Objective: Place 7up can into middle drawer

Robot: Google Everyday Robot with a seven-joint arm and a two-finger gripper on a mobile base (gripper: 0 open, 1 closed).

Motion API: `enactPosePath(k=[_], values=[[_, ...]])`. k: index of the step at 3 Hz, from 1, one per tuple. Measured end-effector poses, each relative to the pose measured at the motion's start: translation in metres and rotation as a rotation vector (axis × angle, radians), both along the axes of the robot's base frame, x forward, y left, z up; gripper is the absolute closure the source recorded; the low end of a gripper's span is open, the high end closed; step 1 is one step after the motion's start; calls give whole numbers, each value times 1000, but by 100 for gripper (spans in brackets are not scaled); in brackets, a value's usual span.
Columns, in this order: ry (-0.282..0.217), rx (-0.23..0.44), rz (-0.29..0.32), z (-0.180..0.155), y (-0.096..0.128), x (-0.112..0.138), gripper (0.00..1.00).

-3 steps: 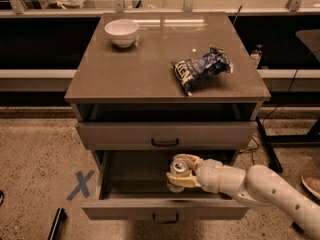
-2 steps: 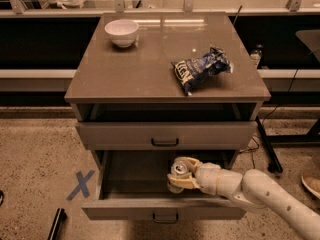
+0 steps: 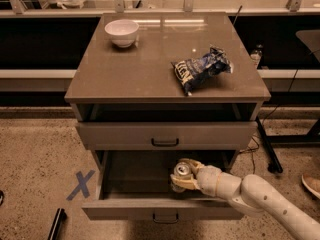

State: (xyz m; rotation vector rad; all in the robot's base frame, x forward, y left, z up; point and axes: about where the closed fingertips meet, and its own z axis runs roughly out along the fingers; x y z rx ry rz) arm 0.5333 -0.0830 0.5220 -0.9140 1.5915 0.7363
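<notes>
Silver-topped 7up can [image 3: 181, 171], label hidden by clasping jaws, is inside middle drawer [image 3: 125, 209].

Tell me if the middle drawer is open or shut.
Open: the drawer is pulled out with its dark floor showing, and the gripper holds the can over that floor.

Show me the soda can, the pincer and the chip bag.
soda can [image 3: 181, 170]: camera view, its silver top, inside the open drawer [image 3: 125, 209].
pincer [image 3: 182, 177]: camera view, between its fingertips, closed around the can in the drawer.
chip bag [image 3: 200, 70]: camera view, its middle, on the cabinet top [image 3: 145, 71].
</notes>
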Motion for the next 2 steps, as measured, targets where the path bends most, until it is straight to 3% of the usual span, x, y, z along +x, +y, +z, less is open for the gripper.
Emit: enactPosePath(k=[2], values=[[-46, -7, -42, -18, -2, 29, 34]])
